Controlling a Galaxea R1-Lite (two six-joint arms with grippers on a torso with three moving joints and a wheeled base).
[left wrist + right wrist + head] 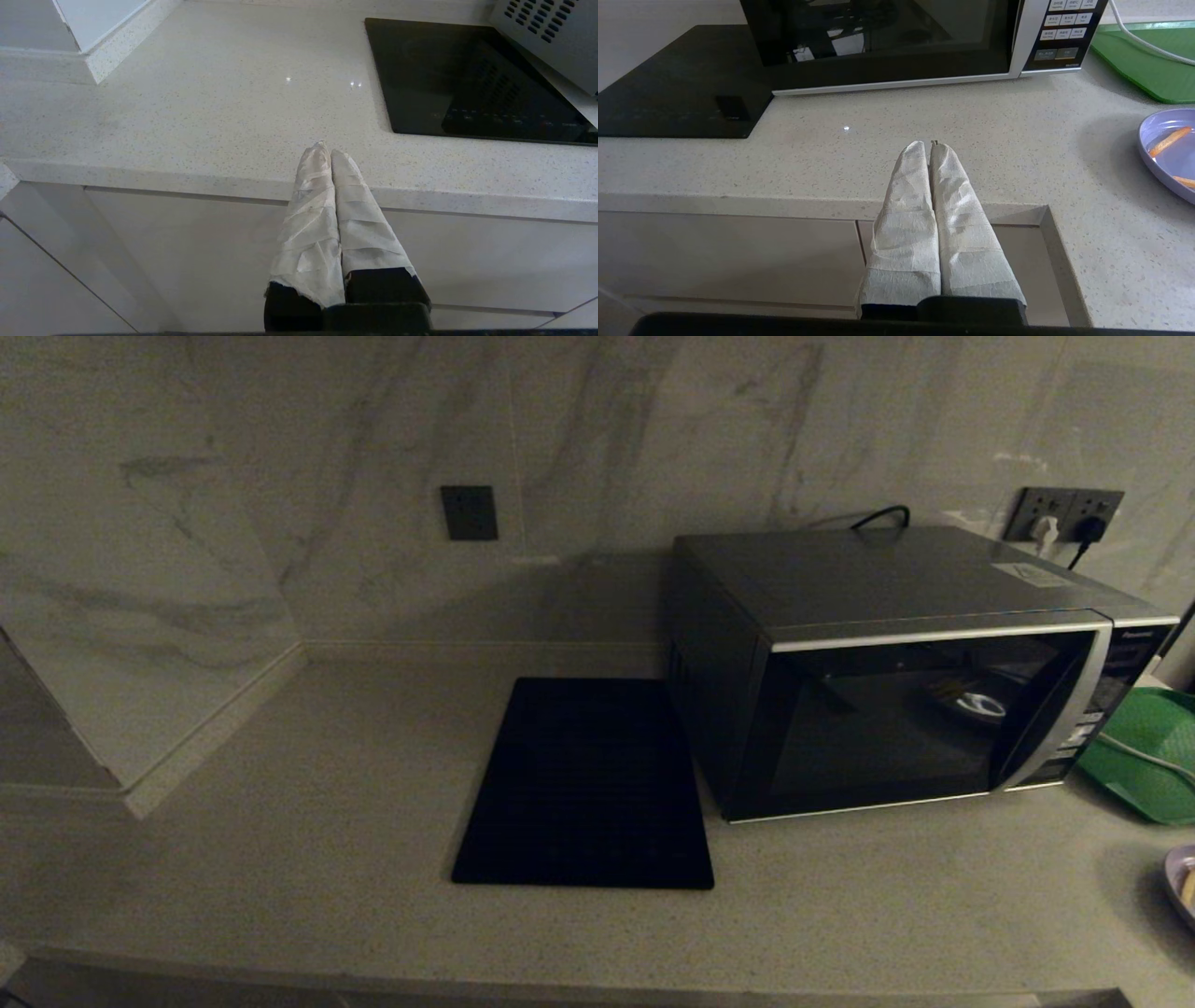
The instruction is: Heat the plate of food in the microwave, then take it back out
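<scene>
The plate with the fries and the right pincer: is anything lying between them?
No. In the right wrist view only bare speckled countertop lies between the shut right pincer and the plate of food.

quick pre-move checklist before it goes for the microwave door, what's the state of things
1. Microwave door shut, so it must be opened first: ok.
2. Plate of food on the counter to the right of the microwave, fries on it: ok.
3. Right pincer shut and holding nothing, at the counter's front edge: ok.
4. Left pincer shut and holding nothing, at the counter's edge near the black mat: ok.
5. Counter in front of the door free for the swing: ok.
6. Microwave's own plug seated in the wall socket: cannot tell.
</scene>
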